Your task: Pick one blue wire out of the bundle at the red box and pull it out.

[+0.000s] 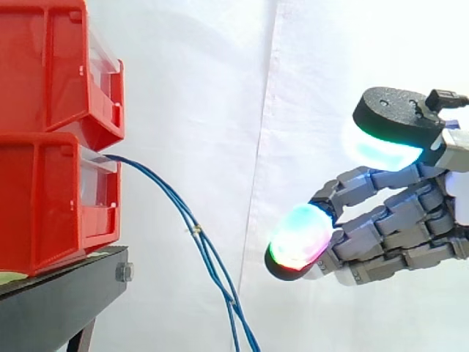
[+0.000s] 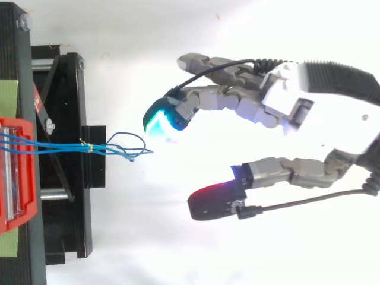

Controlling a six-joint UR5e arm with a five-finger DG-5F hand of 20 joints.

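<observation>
The hand [image 2: 279, 107] is wide open with nothing in it, well apart from the blue wires [image 1: 192, 220]. The wires hang down out of the lower red box [image 1: 51, 202].

Blue wires [image 2: 59, 146] trail from the red box [image 2: 29, 184] across the black stand [image 2: 65, 202], with the hand [image 2: 284, 102] spread open nearby.

I see blue wire bundle [image 1: 196, 232] leaving front of red box [image 1: 44, 213], lower one of stack, well apart from robot hand [image 1: 388, 227], out beyond its fingertips. Thin strands run close together, drooping in long curve, pinched together midway. From above I see free ends loop and splay toward robot hand, nothing touching them.
</observation>
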